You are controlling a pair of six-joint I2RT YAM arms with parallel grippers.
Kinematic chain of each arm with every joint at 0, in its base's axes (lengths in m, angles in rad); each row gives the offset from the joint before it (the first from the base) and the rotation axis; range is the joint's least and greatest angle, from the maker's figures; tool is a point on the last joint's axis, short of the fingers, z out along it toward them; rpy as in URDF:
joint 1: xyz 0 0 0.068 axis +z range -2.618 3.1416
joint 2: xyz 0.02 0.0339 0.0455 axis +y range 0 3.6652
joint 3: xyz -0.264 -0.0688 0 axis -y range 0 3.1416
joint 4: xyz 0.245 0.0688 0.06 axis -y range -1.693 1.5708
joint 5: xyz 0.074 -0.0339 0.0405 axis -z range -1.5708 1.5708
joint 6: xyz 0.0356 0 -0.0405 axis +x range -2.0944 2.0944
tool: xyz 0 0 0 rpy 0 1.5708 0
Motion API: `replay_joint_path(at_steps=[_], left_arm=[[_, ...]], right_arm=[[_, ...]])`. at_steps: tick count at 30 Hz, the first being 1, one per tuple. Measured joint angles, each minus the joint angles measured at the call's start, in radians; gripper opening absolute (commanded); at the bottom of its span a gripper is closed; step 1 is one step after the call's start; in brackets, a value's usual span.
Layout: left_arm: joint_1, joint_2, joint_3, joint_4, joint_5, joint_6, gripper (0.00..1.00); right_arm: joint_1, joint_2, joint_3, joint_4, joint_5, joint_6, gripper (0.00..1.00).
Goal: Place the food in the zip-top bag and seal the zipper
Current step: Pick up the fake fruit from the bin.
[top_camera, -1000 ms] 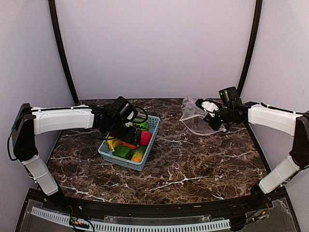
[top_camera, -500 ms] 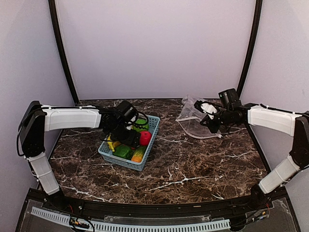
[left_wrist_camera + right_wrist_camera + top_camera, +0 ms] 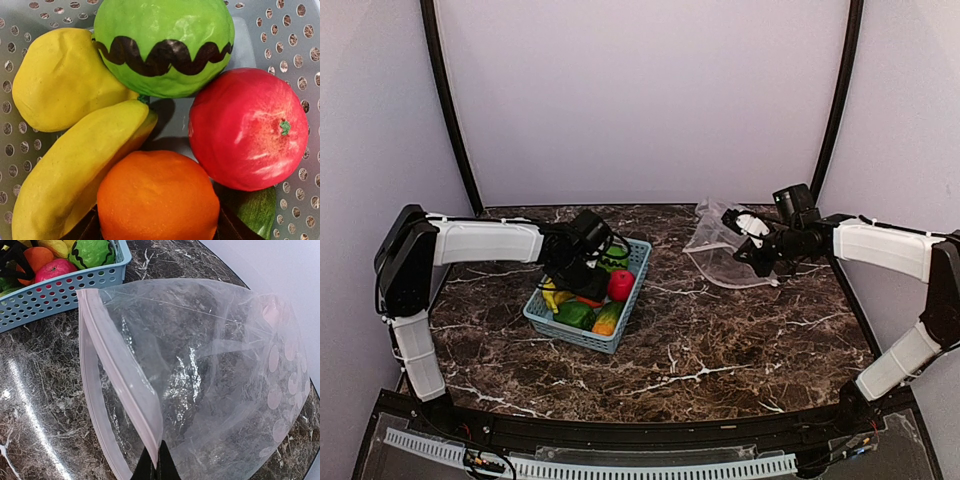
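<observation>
L gripper is down in the light blue slatted plastic basket, at 9 o'clock on the dark marble table. Its jaws are spread either side of the glossy toy orange; can't tell if they touch. Round the orange: yellow banana at 9, yellow lemon at 11, striped green melon at 12, pink-red ball at 2, green-and-orange papaya at 4. At 2 o'clock on the table, R gripper is pressed together on the pale pinkish-white zipper strip of the large clear dotted zip-top bag, w/ its mouth gaping toward the basket.
</observation>
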Motion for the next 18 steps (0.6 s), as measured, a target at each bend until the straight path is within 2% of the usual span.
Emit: replay_joint_path(at_steps=[5,11,14,18], left_arm=[[0.0,-0.003,0.046,-0.058,-0.004,0.0,0.42],[0.0,-0.118,0.066,-0.135,0.004,0.002,0.42],[-0.004,-0.211,0.07,-0.101,0.048,0.028,0.4],[-0.051,-0.297,0.069,0.054,0.15,0.093,0.4]], right_arm=[[0.0,-0.004,0.002,-0.025,-0.024,0.001,0.0],[0.001,0.014,0.092,-0.119,-0.055,0.017,0.0],[0.001,0.068,0.197,-0.175,-0.082,0.034,0.0],[0.001,0.146,0.327,-0.248,-0.134,0.073,0.0]])
